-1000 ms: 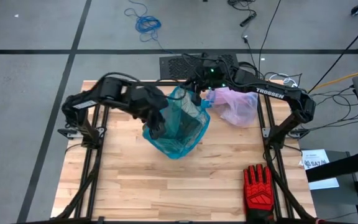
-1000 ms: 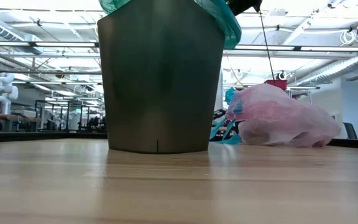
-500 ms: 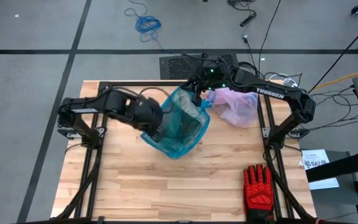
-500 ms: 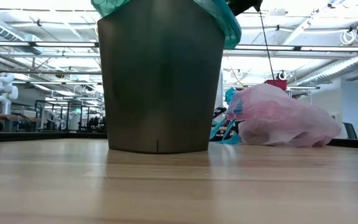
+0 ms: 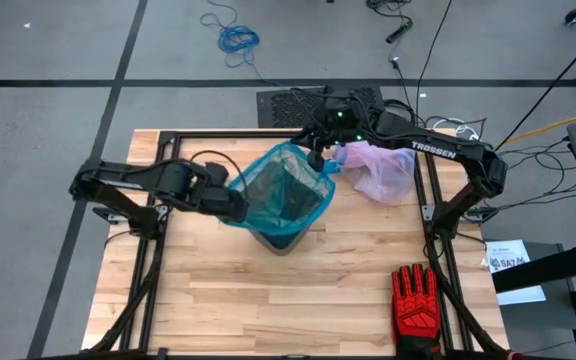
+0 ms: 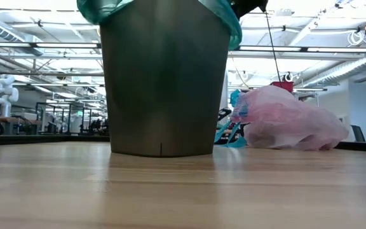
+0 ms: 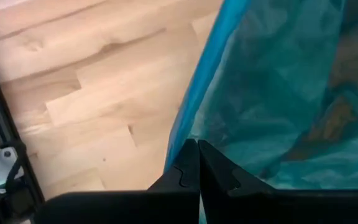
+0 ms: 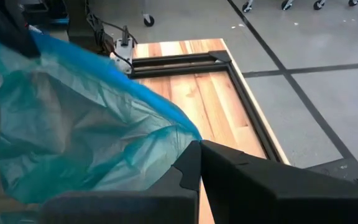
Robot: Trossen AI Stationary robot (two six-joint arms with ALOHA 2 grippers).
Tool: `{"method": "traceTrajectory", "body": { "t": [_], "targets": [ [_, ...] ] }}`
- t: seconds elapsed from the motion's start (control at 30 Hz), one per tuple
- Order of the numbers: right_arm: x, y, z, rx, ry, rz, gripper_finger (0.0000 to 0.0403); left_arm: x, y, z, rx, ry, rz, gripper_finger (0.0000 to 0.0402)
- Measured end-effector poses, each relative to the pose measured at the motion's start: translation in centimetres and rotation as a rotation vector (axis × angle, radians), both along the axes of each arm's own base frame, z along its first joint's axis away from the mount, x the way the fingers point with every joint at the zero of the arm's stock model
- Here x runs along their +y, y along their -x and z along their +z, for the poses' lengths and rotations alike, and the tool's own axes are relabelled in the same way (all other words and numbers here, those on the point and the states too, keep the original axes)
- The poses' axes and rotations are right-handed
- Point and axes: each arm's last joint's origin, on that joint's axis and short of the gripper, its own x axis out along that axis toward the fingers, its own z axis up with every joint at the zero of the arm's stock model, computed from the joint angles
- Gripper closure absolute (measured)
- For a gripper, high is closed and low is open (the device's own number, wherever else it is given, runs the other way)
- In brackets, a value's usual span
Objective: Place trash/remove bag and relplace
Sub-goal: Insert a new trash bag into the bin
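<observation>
Now both grippers, left gripper (image 7: 197, 149) and right gripper (image 8: 200, 149), clamped on teal bag (image 5: 283, 195) rim's opposite edges.

teal-green bag (image 5: 286, 190), pinkish-lavender bag (image 5: 378, 168), red-and-black glove (image 5: 415, 298)

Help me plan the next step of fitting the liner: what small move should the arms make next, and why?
Probably draw the translucent teal-green plastic bag rim down outside the dark bin. The left gripper and right gripper each pinch the rim on opposite sides, and it drapes only just over the bin's lip.
</observation>
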Motion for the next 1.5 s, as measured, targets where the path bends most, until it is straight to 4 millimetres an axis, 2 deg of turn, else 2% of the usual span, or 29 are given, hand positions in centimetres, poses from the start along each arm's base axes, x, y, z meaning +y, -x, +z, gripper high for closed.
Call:
{"method": "traceTrajectory", "body": {
  "t": [0.13, 0.4, 0.7, 0.8, 1.0, 1.1, 1.17, 1.27, 1.5],
  "targets": [
    [-0.5, -0.8, -1.4, 0.043, -0.019, -0.003, 0.0403, 0.2, 0.5, -0.3, 0.004, -0.02, 0.023, 0.0402],
    [-1.7, -2.1, -5.3, 0.189, -0.117, -0.035, 0.0403, -0.2, -0.1, -2.1, 0.02, -0.015, 0.035, 0.0402],
    [-2.2, -1.9, -5.9, 0.221, -0.157, -0.064, 0.0403, -1.0, -1.3, -4.7, -0.027, 0.001, 0.014, 0.0402],
    [-2.1, -1.2, -4.9, 0.208, -0.151, -0.063, 0.0403, -1.0, -1.3, -4.7, -0.031, 0.005, 0.013, 0.0402],
    [-1.2, 1.6, 0.1, 0.037, -0.078, -0.034, 0.0403, -1.0, -1.2, -4.5, -0.038, 0.005, 0.003, 0.0402],
    [-0.6, 1.8, 1.4, -0.057, -0.104, 0.085, 0.0403, -1.0, -1.2, -4.4, -0.041, 0.003, -0.016, 0.0402],
    [-0.1, 1.5, 1.5, -0.084, -0.146, 0.141, 0.0403, -1.0, -1.3, -4.4, -0.043, 0.003, -0.019, 0.0402],
    [0.1, 0.0, 0.2, -0.055, -0.157, 0.15, 0.0403, -1.0, -1.3, -4.4, -0.043, 0.003, -0.019, 0.0402],
    [-1.5, -2.5, -4.0, 0.046, -0.212, 0.056, 0.0403, -1.1, -1.3, -4.4, -0.047, 0.001, -0.02, 0.0402]
  ]
}}
